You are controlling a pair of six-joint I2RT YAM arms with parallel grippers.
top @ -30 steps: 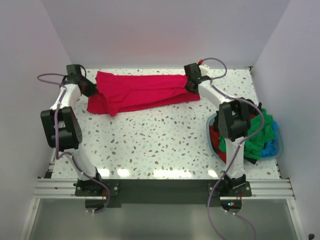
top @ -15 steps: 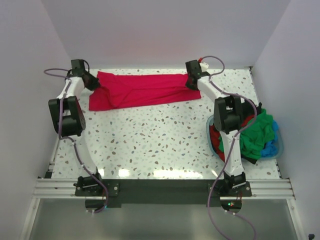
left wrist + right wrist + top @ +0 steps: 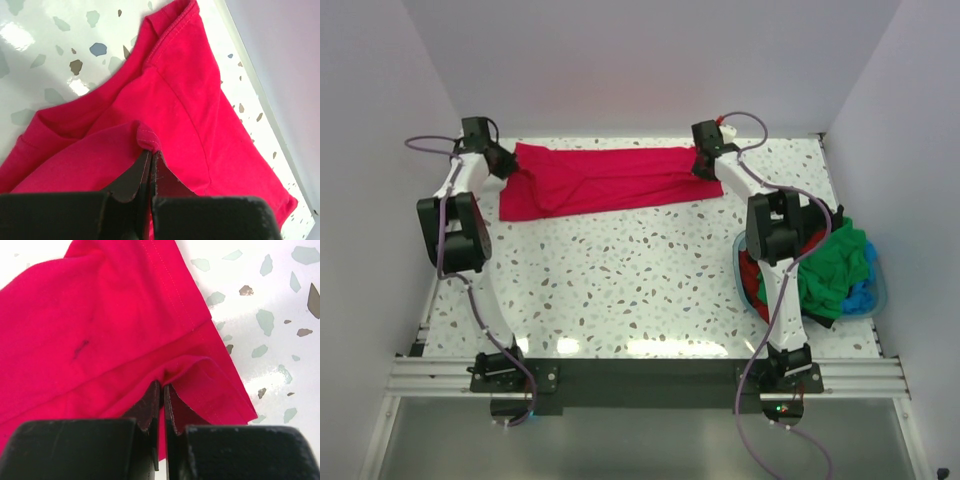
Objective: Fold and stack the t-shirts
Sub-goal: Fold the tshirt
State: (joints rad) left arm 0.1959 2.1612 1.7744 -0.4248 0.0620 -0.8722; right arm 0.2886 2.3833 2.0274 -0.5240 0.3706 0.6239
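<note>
A crimson-red t-shirt [image 3: 605,182] lies stretched across the far side of the table. My left gripper [image 3: 510,168] is shut on a pinch of its cloth at the left end; the pinched fold [image 3: 149,141] shows in the left wrist view. My right gripper [image 3: 702,166] is shut on its right end near the hem [image 3: 180,367]. Green and red t-shirts [image 3: 835,262] sit piled in the basket at the right.
The light blue round basket [image 3: 876,297] stands at the right edge, beside my right arm's elbow. The back wall runs just behind the shirt. The terrazzo table [image 3: 620,290] lies between the shirt and the arm bases.
Over the last second both grippers moved toward the back wall, pulling the red shirt's near edge a little farther back. Little has moved in the last half second.
</note>
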